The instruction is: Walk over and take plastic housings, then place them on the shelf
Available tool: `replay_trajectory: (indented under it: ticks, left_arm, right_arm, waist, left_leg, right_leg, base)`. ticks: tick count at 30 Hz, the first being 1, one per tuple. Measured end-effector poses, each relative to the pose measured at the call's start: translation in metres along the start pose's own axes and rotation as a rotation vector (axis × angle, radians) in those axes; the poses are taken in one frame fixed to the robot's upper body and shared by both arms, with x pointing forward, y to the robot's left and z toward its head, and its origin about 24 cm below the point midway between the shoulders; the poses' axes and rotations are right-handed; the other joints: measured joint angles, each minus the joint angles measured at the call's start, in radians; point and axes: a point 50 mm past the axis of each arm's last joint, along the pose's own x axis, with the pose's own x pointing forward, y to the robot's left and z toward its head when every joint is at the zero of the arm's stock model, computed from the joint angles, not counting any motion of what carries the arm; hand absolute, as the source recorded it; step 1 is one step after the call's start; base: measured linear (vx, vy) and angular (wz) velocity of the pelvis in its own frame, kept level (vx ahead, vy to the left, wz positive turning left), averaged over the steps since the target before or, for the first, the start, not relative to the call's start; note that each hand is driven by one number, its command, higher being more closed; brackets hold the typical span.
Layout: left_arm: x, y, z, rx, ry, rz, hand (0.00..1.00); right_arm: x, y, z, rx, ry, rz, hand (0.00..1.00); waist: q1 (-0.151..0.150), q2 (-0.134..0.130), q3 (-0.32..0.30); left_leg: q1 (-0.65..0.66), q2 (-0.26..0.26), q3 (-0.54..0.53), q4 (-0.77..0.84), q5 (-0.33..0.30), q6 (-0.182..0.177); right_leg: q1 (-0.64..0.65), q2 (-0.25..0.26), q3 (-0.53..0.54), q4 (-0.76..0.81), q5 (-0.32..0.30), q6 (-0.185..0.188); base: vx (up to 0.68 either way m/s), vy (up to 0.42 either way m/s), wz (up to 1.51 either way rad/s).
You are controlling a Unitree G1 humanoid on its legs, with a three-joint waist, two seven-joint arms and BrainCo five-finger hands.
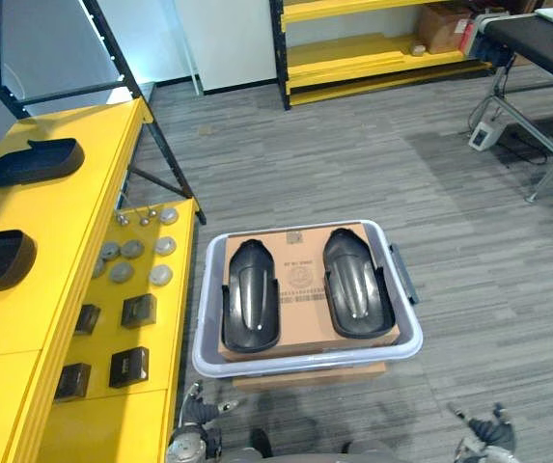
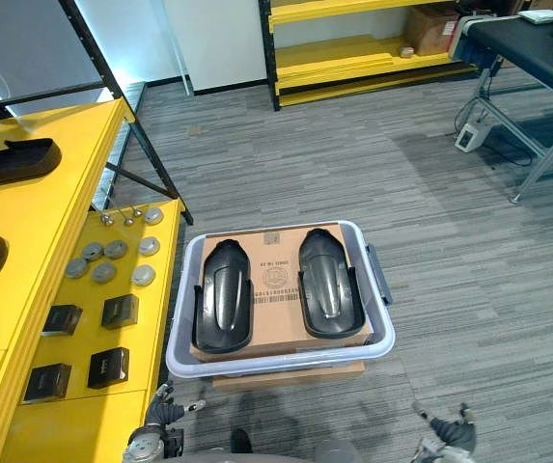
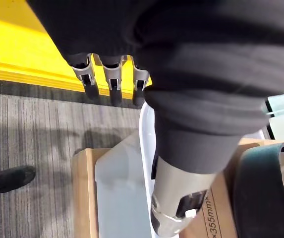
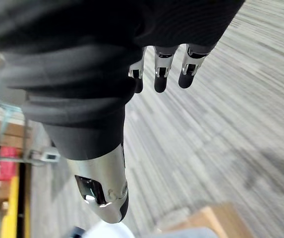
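Left eye view: two plastic housings lie in the grey tote at 12 o'clock, with the yellow shelf at 9. Left wrist view: left hand, fingers slack and empty, hangs beside the tote's rim; it should probably lift over that wall, then grip one housing's long sides. Right wrist view: right hand is equally slack, with open floor at 3.

Silver discs are lying in a cluster toward the far end of the low yellow shelf, and small black boxes are sitting nearer along it. A cardboard-lined grey bin is resting beside it on a cardboard box. A black-topped bench is standing far right, with a white box sitting by its leg.
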Motion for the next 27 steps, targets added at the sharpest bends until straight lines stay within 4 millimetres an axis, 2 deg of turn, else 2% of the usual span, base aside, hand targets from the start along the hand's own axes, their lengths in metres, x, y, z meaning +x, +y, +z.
replay_trajectory:
  ticks: [1,2,5,6,10,12,15,21,24,27]
  left_arm:
    - [0.0,0.0,0.0,0.001,0.0,-0.005,0.0]
    - [0.0,-0.001,0.0,0.007,0.0,-0.02,0.0]
    - [-0.003,-0.001,-0.005,0.023,0.007,-0.023,0.0]
    - [-0.004,-0.002,-0.007,0.026,0.01,-0.026,0.0]
    - [-0.009,-0.006,-0.015,0.05,0.028,-0.068,0.0]
    - [-0.009,-0.007,-0.013,0.053,0.022,-0.073,0.0]
    - [-0.009,-0.01,-0.012,0.062,0.011,-0.086,0.0]
    - [-0.009,-0.016,-0.008,0.08,-0.003,-0.125,0.0]
    - [-0.009,-0.02,-0.002,0.093,-0.029,-0.143,0.0]
    - [-0.007,-0.022,0.004,0.092,-0.05,-0.143,0.0]
  right_arm:
    - [0.002,0.0,0.007,0.004,-0.03,0.0,0.0]
    - [0.004,0.002,0.026,0.007,-0.109,0.008,0.0]
    - [0.006,0.01,0.057,-0.006,-0.252,0.028,0.0]
    - [0.006,0.013,0.062,-0.016,-0.277,0.039,0.0]
    - [0.006,0.051,0.085,-0.144,-0.405,0.187,0.0]
    - [0.006,0.07,0.09,-0.201,-0.437,0.255,0.0]
    - [0.015,0.092,0.086,-0.285,-0.418,0.304,0.0]
    - [0.035,0.126,0.071,-0.368,-0.277,0.344,0.0]
    - [0.046,0.144,0.076,-0.409,-0.245,0.333,0.0]
    - [0.053,0.153,0.08,-0.411,-0.205,0.307,0.0]
  waist:
    - [0.0,-0.002,-0.002]
    - [0.0,-0.001,-0.004]
    - [-0.002,0.002,-0.01]
    - [-0.002,0.003,-0.012]
    - [0.005,0.011,-0.024]
    - [0.008,0.013,-0.025]
    - [0.037,0.015,-0.024]
    - [0.04,0.026,0.003]
    - [0.044,0.045,0.04]
    - [0.051,0.058,0.065]
  left_leg:
    - [-0.002,0.0,-0.001,0.0,0.0,0.0]
    - [-0.003,-0.001,-0.007,0.0,0.0,0.0]
    - [-0.017,-0.004,-0.025,0.0,0.002,0.002]
    - [-0.02,-0.005,-0.031,0.0,0.003,0.002]
    - [-0.042,-0.009,-0.064,-0.001,0.011,0.005]
    - [-0.055,-0.01,-0.084,-0.001,0.016,0.005]
    - [-0.062,-0.01,-0.099,-0.001,0.02,0.005]
    - [-0.1,-0.016,-0.149,-0.001,0.041,0.009]
    - [-0.124,-0.021,-0.168,-0.001,0.052,0.013]
    - [-0.158,-0.022,-0.184,0.0,0.066,0.015]
  right_leg:
    - [-0.001,0.0,-0.001,0.0,0.0,0.0]
    - [-0.003,-0.001,-0.004,0.0,0.0,0.0]
    - [-0.008,-0.004,-0.022,-0.001,-0.001,0.002]
    - [-0.008,-0.005,-0.026,-0.002,-0.002,0.003]
    - [-0.007,-0.01,-0.06,-0.011,-0.002,0.004]
    - [-0.007,-0.01,-0.08,-0.016,-0.002,0.004]
    - [-0.003,-0.009,-0.098,-0.019,-0.002,0.004]
    - [-0.007,-0.014,-0.148,-0.02,-0.002,0.003]
    - [-0.026,-0.018,-0.163,-0.012,-0.002,0.003]
    - [-0.057,-0.02,-0.179,0.002,-0.002,0.003]
  base:
    - [-0.01,-0.012,0.05]
    - [-0.02,-0.011,0.07]
    - [-0.02,-0.012,0.16]
    - [0.0,-0.01,0.23]
    - [0.01,-0.01,0.22]
    - [0.01,-0.019,0.33]
    - [0.01,-0.019,0.21]
    - [-0.01,-0.009,0.26]
    - [-0.07,0.01,0.16]
    - [-0.05,0.006,0.19]
